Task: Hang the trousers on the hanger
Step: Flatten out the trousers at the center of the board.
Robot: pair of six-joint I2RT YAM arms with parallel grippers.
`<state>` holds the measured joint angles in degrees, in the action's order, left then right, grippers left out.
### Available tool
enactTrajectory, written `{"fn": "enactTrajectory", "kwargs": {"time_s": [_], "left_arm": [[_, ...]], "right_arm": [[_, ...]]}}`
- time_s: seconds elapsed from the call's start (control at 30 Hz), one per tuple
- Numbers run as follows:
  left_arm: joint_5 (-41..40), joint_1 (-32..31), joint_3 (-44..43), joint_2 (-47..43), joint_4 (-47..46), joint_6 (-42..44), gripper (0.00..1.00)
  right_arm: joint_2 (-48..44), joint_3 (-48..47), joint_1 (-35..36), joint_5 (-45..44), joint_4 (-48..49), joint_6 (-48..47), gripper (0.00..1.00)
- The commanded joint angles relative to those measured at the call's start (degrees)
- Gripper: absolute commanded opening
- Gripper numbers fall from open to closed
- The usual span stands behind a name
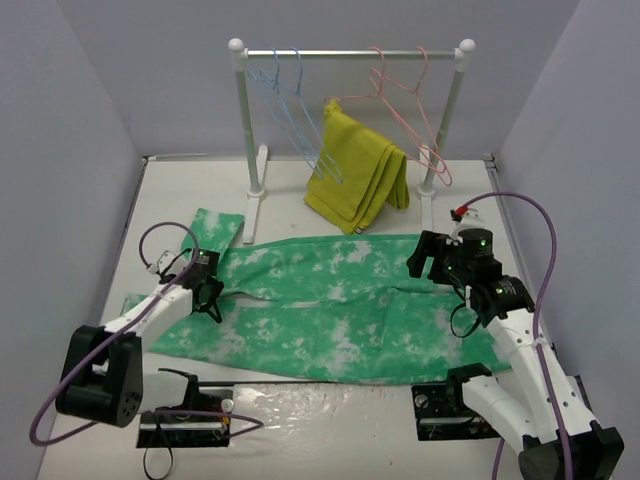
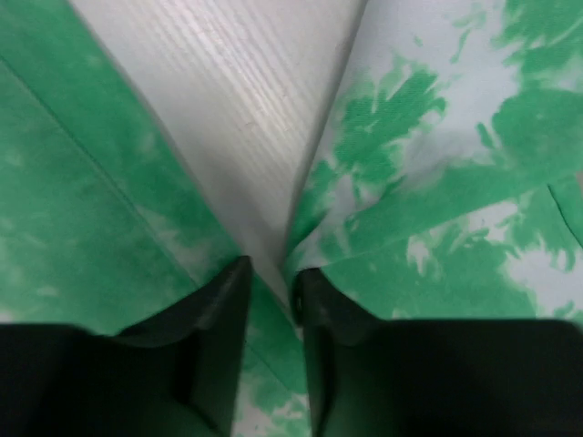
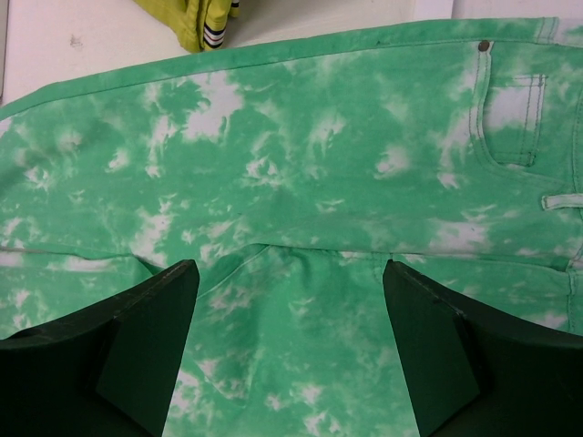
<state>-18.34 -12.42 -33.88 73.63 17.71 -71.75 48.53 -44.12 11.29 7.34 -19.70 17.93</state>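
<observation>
We see the trousers (image 1: 340, 305) lying flat across the bench (image 1: 330, 205), legs to the left and waist to the right. Several hangers hang on the rail (image 1: 350, 52) at the back, near a yellow garment (image 1: 355, 170). The left gripper (image 2: 273, 273) is at one leg's inner edge, jaws almost together; we cannot tell whether they pinch cloth. The right gripper (image 3: 290, 273) hovers above the crotch, jaws spread wide.
</observation>
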Motion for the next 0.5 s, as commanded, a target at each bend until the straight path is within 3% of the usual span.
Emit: {"fn": "enactTrajectory", "kwargs": {"time_s": [0.0,0.03,0.1,0.27,0.47], "left_arm": [[-3.47,0.11,-6.60,-6.42,6.91,5.61,0.36],[-3.89,0.03,-7.51,-6.40,7.25,7.04,0.38],[-4.90,-0.82,-16.72,-3.72,6.87,19.94,0.46],[-3.14,-3.24,-32.03,10.34,5.32,39.36,0.48],[0.55,-3.93,-52.99,32.57,12.16,48.62,0.42]], "right_arm": [[0.40,-0.55,-0.04,0.75,3.12,-0.18,0.80],[0.42,-0.53,-0.04,0.75,3.18,-0.18,0.80],[0.65,-0.45,-0.04,0.59,3.33,-0.18,0.80],[0.77,-0.35,-0.04,0.66,3.68,-0.09,0.80],[-0.09,-0.35,-0.12,0.48,3.54,-0.09,0.80]]}}
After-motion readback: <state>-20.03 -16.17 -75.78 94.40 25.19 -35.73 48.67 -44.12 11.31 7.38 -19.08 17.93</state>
